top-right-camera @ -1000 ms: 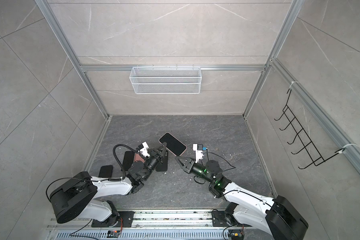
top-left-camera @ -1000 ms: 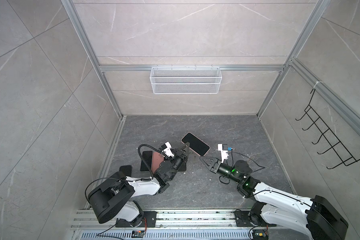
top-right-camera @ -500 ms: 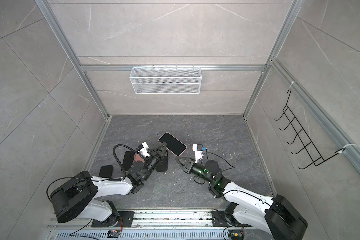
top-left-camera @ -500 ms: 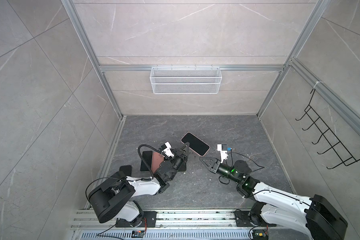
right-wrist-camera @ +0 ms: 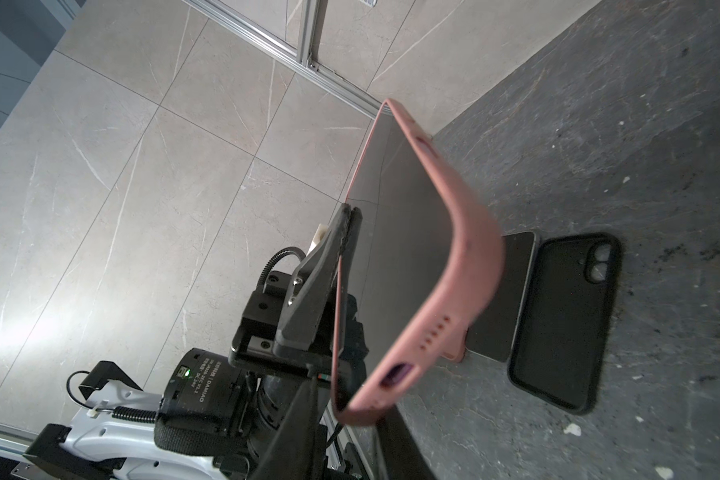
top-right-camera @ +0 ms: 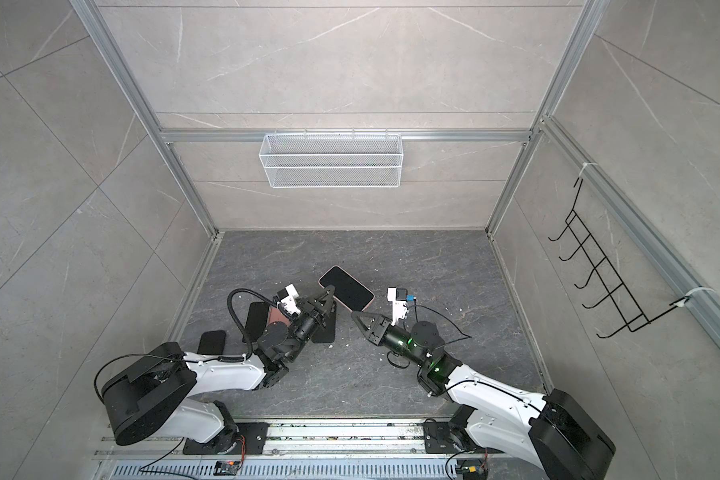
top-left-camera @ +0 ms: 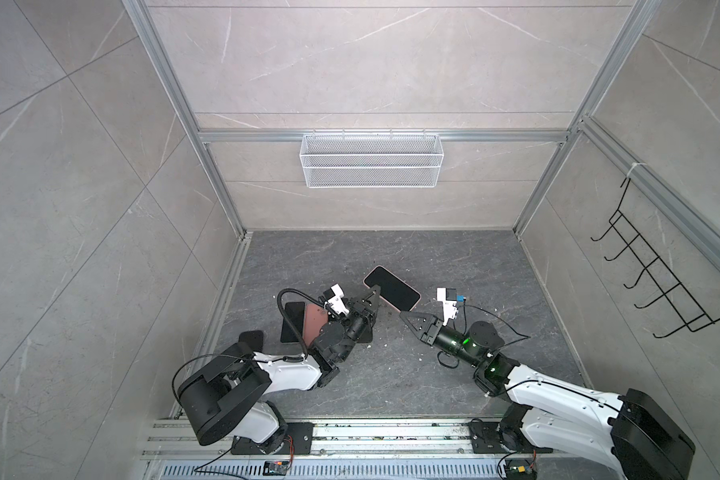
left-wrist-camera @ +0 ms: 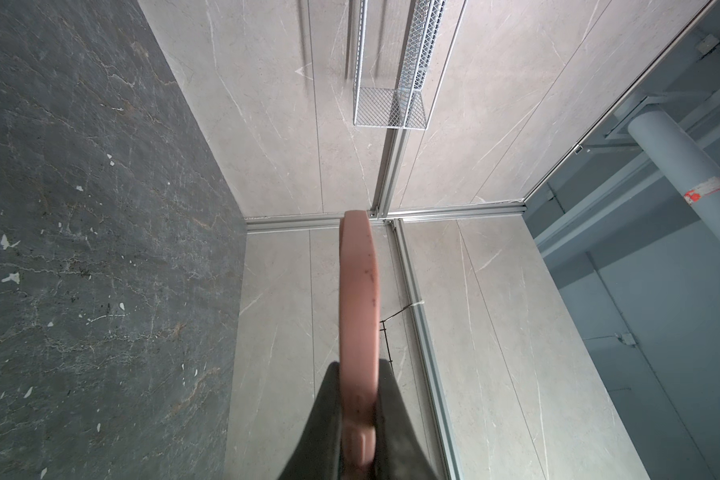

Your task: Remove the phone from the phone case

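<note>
above the floor (top-left-camera: 454, 257), left jaws clamp a black-screened phone (top-left-camera: 391, 287) in its pink case (right-wrist-camera: 454, 257); right jaws unclear.

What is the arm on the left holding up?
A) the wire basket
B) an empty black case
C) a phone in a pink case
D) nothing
C: the left arm's jaws clamp the edge of the pink-cased phone, raised off the floor; the black case lies on it.

top pair: overhead, looking down, distant, same scene | wrists: close, facing pink case (left-wrist-camera: 358, 291)
</note>
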`<state>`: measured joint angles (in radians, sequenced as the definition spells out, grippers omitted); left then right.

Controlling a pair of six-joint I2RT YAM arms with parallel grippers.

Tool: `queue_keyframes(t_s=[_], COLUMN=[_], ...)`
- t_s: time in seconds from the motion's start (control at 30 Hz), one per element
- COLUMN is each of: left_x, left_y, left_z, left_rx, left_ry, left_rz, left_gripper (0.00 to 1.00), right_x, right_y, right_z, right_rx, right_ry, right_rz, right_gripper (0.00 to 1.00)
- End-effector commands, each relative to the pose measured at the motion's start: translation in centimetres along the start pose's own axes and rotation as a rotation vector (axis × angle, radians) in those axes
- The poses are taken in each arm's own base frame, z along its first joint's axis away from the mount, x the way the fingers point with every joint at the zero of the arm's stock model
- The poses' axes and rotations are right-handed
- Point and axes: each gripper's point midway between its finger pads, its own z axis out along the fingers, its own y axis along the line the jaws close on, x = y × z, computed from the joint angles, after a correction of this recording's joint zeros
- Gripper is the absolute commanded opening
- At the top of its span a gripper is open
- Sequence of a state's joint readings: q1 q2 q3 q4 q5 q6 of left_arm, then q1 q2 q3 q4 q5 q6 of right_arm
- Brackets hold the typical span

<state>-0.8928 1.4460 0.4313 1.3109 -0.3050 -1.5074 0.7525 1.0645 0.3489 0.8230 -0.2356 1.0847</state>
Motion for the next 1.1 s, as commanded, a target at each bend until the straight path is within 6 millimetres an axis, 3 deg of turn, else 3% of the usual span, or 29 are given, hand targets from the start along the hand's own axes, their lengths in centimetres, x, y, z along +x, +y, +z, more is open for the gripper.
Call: queue_keyframes(t_s=[0.0, 0.53, 0.63, 0.8, 0.97, 1.07], left_x=[-0.1, 0.1, 0.1, 0.4, 0.6, 0.1], left_y=[-3.8, -3.8, -3.9, -3.2, -2.7, -2.7], left_z=[-0.1, -0.2, -0.2, 0.2, 1.1, 1.7], left_rx=[0.132, 0.131, 0.133, 0.077, -0.047, -0.095], left_ry=[-0.004, 0.000, 0.002, 0.016, 0.047, 0.073], left_rz=[-0.024, -0.016, -0.025, -0.065, -0.061, -0.058], left_gripper=[0.00, 0.00, 0.00, 0.00, 0.00, 0.00], right_x=[-0.6, -0.7, -0.4, 1.2, 3.3, 3.0], right_y=[0.9, 0.7, 0.5, -0.2, -2.9, -5.6], right_z=[0.0, 0.0, 0.1, 0.1, -0.3, -0.9], right_rx=[-0.043, -0.040, -0.033, 0.004, 0.173, 0.339], right_ry=[-0.031, -0.034, -0.019, 0.069, 0.227, 0.273], right_rz=[0.003, 0.006, -0.011, -0.141, -0.400, -0.553], right_gripper=[0.23, 0.09, 0.00, 0.00, 0.00, 0.00])
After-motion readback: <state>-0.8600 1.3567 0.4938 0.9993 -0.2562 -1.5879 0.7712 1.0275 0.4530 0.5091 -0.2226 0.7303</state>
